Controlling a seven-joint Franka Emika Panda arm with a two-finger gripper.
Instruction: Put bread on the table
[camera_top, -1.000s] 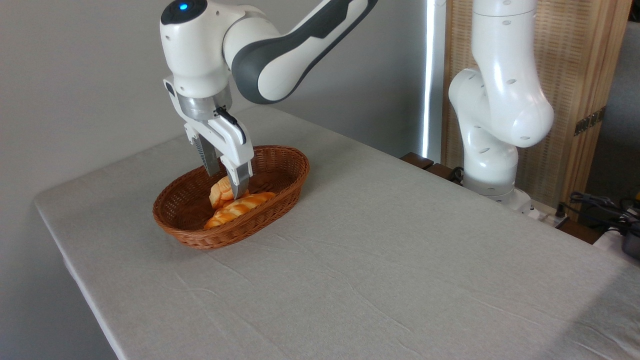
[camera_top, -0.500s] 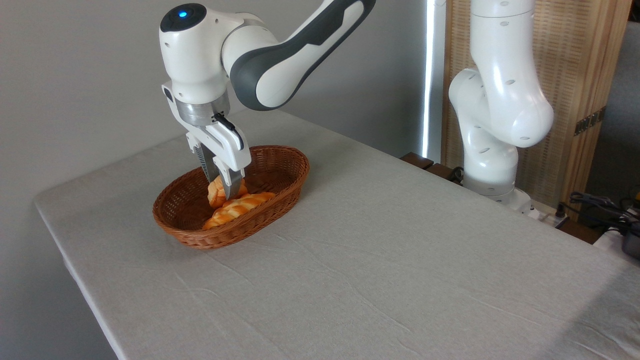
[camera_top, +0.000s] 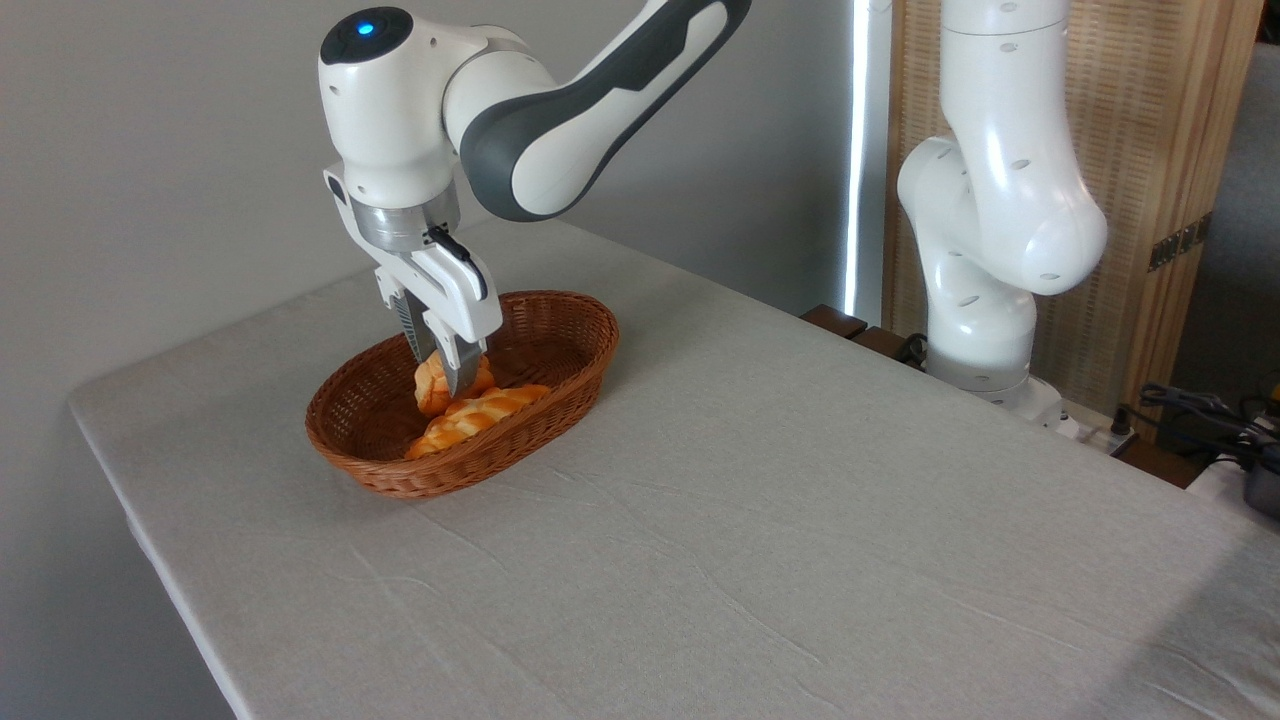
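The bread (camera_top: 430, 388), a round golden-orange bun, sits inside the brown wicker basket (camera_top: 592, 322) at the left of the table (camera_top: 760, 500). My gripper (camera_top: 438, 372) reaches straight down into the basket, and its two fingers are closed in on the bun, one on the far side and one on the near side. The near finger hides the bun's middle. The bun still rests low in the basket, against a longer braided loaf (camera_top: 480, 410).
The braided orange loaf lies along the basket's near wall. My arm's white base (camera_top: 985, 300) stands at the table's far right edge, with cables (camera_top: 1200, 410) beyond it. A wooden screen (camera_top: 1130, 150) is behind. The table's left edge is close to the basket.
The gripper dropped lower into the basket and shifted slightly left. Its fingers drew together onto the bun. Over the last half second almost nothing moved.
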